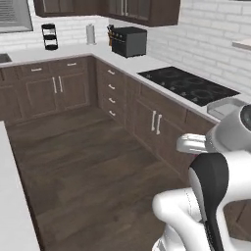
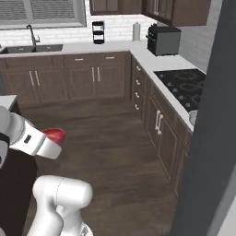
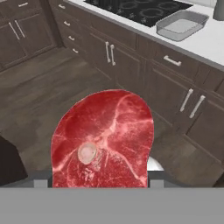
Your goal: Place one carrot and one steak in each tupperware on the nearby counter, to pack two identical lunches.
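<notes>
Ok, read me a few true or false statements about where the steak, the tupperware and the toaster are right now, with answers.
1. The gripper holds a steak. True.
2. The tupperware on the counter already has a steak in it. False: it looks empty.
3. The tupperware sits next to the black stovetop. True.
4. The steak is lying on the floor. False: it is carried in the air above the floor.
5. The black toaster stands on the stovetop. False: it stands on the counter, near the corner.

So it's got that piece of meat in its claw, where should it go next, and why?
Probably carry the steak toward the grey tupperware on the counter beside the stovetop. The gripper holds the steak over the floor, apart from the tray, which looks empty.
</notes>
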